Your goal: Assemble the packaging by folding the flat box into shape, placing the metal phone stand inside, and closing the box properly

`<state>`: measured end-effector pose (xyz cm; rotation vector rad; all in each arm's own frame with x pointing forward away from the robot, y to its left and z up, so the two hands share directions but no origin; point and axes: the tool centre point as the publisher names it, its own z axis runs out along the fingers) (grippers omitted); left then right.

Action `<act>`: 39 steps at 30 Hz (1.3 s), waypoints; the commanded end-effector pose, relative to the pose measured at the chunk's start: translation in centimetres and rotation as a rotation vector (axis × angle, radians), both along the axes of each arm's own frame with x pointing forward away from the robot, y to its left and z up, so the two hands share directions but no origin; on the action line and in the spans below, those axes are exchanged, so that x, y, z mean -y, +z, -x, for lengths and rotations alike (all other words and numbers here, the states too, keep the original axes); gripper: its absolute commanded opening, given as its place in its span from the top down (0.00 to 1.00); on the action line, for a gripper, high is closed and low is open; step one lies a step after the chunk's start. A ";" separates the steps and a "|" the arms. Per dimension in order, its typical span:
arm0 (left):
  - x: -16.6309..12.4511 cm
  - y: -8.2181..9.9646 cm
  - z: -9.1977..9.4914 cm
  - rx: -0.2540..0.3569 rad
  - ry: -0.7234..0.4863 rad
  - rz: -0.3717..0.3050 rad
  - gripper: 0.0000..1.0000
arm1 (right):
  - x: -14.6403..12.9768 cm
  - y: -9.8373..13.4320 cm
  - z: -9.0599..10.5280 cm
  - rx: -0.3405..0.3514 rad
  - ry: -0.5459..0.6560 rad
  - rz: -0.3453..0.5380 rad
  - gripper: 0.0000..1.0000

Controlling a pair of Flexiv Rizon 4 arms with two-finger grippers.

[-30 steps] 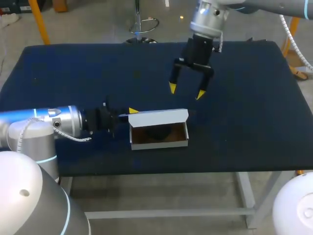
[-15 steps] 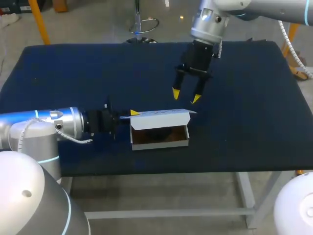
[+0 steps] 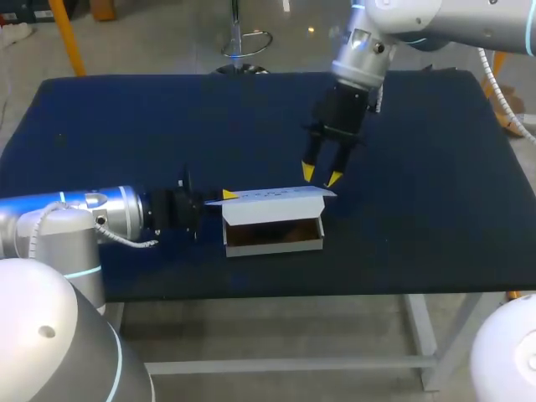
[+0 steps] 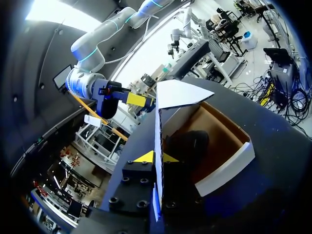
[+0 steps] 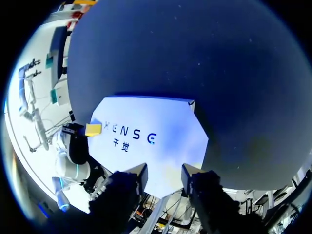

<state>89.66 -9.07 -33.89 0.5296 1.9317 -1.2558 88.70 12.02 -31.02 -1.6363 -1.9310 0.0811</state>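
Observation:
The white cardboard box (image 3: 273,237) with a brown inside lies near the table's front edge, its lid (image 3: 276,201) leaning forward over the opening. In the left wrist view the dark phone stand (image 4: 189,146) lies inside the box (image 4: 229,165), under the raised lid (image 4: 179,92). My left gripper (image 3: 226,195) comes in from the left and is shut on the lid's left edge. My right gripper (image 3: 321,175) hangs just above the lid's back right edge, fingers a little apart and holding nothing. Its view looks down on the printed lid (image 5: 146,141).
The dark blue table (image 3: 126,134) stretches wide to the left, back and right of the box. The front edge runs close below the box.
My right gripper has come down and forward to the lid while its fingers narrowed. The lid has tipped from upright to leaning over the box. The left arm stays put.

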 end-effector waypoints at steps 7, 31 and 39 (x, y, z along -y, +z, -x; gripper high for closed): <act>0.1 -0.9 0.2 0.027 0.019 -0.012 1.00 | -0.2 -0.7 0.4 -0.008 0.000 0.006 0.51; -0.3 -0.8 0.4 0.035 0.032 -0.005 0.73 | 0.3 -1.5 2.1 -0.006 -0.005 -0.007 0.52; -0.5 -0.7 0.6 0.035 0.041 -0.005 0.68 | 0.1 -2.0 2.4 -0.005 0.008 -0.011 0.52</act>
